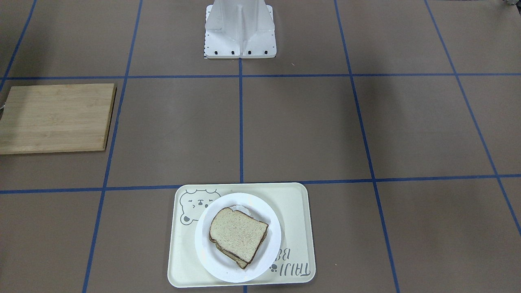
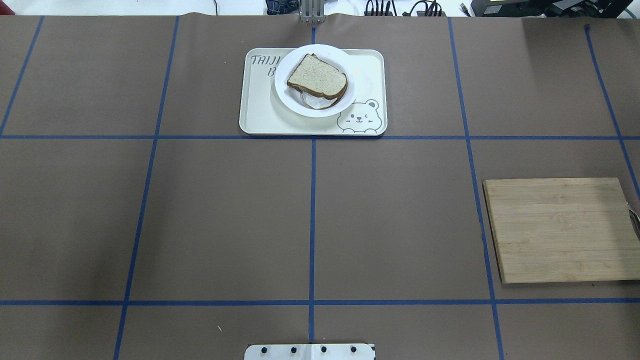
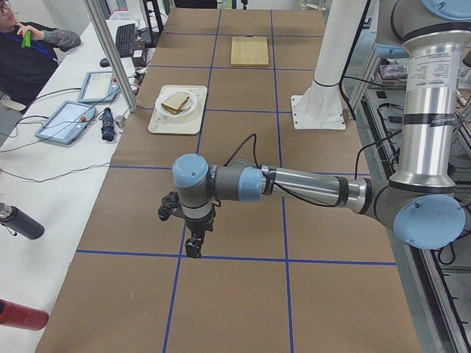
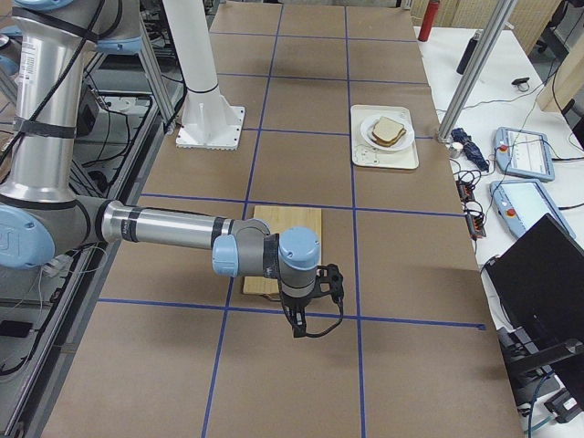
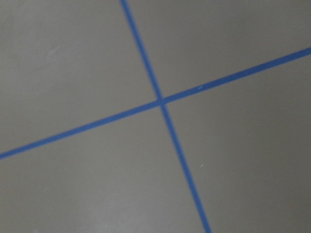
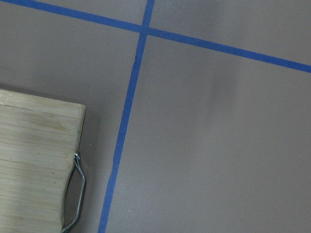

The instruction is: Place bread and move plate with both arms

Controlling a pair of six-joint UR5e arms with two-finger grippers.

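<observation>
The bread, a speckled slice with a dark crust, lies on top of a stack on the white plate. A second slice and something white show under it. The plate sits on the cream bear tray at the table's far middle, as the overhead view shows for bread, plate and tray. My left gripper hangs high over bare table, far from the tray. My right gripper hangs well above the table beside the wooden board. Both grippers show only in side views, so I cannot tell whether they are open or shut.
A wooden cutting board with a wire handle lies on my right side. The white robot base stands at the near middle. The operators' bench with tablets borders the far edge, and a person sits there.
</observation>
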